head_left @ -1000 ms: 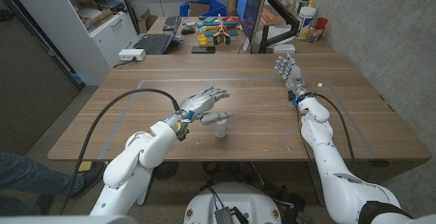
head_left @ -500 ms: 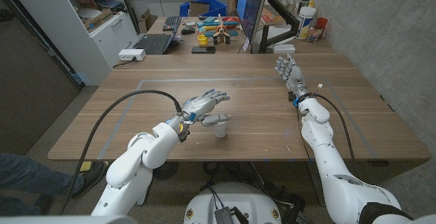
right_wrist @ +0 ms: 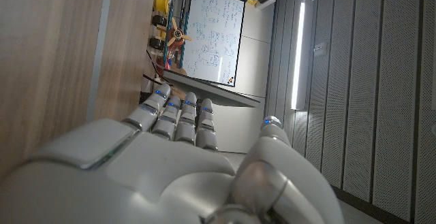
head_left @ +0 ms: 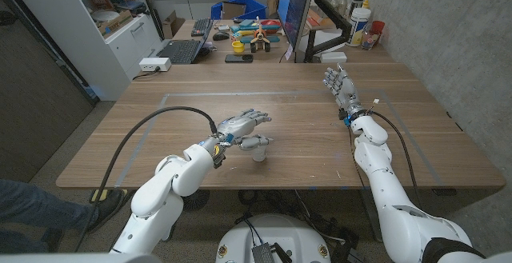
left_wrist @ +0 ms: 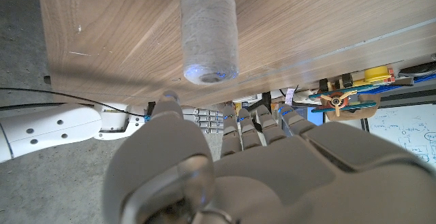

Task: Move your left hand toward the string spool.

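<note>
String spool (head_left: 258, 153) stands upright on tabletop (head_left: 304, 147), near its front edge, about midway across; pale grey thread, hollow core visible in left wrist view (left_wrist: 208, 30). Left hand (head_left: 242, 125) hovers just behind and above spool, fingers apart and extended, thumb reaching over spool's top; holds nothing, contact with spool unclear. Right hand (head_left: 339, 84) well apart from spool, far to its right and further back, fingers spread and pointing away from robot, empty. Laptop (head_left: 182, 50) far behind spool, beyond tabletop.
</note>
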You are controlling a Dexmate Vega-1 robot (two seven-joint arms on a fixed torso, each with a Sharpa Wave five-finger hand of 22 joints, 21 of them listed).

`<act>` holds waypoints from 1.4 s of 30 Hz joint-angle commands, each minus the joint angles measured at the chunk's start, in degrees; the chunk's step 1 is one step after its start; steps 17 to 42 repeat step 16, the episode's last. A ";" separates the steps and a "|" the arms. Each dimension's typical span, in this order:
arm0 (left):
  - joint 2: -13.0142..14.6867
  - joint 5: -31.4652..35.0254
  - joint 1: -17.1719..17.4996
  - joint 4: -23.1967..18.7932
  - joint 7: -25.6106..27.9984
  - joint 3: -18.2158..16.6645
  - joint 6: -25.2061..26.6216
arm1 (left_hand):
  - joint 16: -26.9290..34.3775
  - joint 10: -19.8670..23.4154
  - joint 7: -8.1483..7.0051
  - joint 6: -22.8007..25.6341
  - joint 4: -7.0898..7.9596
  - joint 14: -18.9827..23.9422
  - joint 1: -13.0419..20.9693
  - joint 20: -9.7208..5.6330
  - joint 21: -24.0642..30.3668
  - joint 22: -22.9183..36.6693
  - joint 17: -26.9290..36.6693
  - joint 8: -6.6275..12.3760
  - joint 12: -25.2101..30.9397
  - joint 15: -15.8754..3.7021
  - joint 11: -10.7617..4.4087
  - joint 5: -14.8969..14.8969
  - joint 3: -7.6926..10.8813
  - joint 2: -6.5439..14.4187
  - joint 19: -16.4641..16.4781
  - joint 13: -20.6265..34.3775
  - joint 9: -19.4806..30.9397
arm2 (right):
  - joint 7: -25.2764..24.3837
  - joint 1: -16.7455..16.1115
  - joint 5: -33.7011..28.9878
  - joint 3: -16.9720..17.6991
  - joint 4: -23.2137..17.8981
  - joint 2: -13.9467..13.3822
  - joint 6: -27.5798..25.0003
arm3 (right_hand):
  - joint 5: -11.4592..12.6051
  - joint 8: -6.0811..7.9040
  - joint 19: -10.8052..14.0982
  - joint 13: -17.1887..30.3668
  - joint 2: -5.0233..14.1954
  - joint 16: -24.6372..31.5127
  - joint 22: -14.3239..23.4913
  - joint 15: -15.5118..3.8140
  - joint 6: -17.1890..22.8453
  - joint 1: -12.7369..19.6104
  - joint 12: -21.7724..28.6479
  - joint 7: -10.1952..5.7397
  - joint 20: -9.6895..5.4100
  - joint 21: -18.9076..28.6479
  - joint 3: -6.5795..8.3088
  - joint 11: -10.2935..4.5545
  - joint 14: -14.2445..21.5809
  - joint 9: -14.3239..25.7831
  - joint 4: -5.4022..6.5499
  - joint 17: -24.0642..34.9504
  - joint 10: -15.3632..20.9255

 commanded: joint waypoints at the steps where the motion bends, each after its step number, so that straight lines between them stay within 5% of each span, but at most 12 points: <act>1: 0.41 -0.45 -1.43 1.50 -1.14 1.40 1.02 | 0.08 0.65 -0.14 0.67 -0.32 0.52 0.47 0.12 0.25 0.15 0.22 0.06 0.25 -0.24 -0.13 -0.06 0.07 -0.01 0.27 0.17 0.22 | 0.36 0.35 -0.13 0.21 0.55 -0.28 -0.36 | 0.00 0.07 -0.25 0.08 0.17 -0.01 0.29 -0.08 0.56 0.17 -0.03 0.23 0.03 0.14 0.26 0.28 0.59 0.20 -0.28 0.32 0.39; 42: 1.25 -1.14 -3.23 2.71 -1.11 2.04 0.71 | 0.08 0.72 -0.14 1.05 -0.37 0.66 0.56 0.14 0.22 0.15 0.25 0.05 0.21 -0.22 -0.25 -0.07 0.02 -0.01 0.26 0.19 0.23 | -0.17 0.16 -0.22 0.45 -0.52 -0.30 -0.37 | 0.01 0.05 -0.26 0.09 0.19 -0.02 0.29 -0.08 0.56 0.16 -0.05 0.24 0.00 0.15 0.23 0.36 0.60 0.20 -0.32 0.32 0.41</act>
